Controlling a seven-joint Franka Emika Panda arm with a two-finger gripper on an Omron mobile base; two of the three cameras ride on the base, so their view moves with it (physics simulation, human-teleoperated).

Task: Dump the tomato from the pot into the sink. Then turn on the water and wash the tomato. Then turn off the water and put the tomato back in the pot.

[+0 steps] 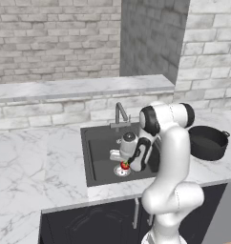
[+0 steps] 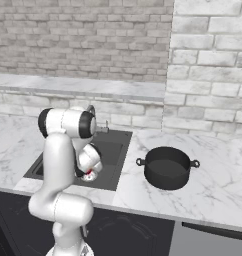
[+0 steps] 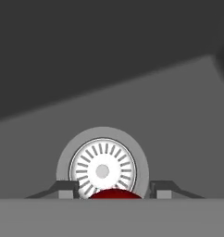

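tomato [image 3: 115, 194] gripped between tool [image 3: 115, 189] fingers

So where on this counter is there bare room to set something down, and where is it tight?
Bare marble lies left of the sink, and on the counter in front of and right of the pot. The strip between sink and pot is narrow. The sink is crowded: the claw is shut on the tomato over the drain.
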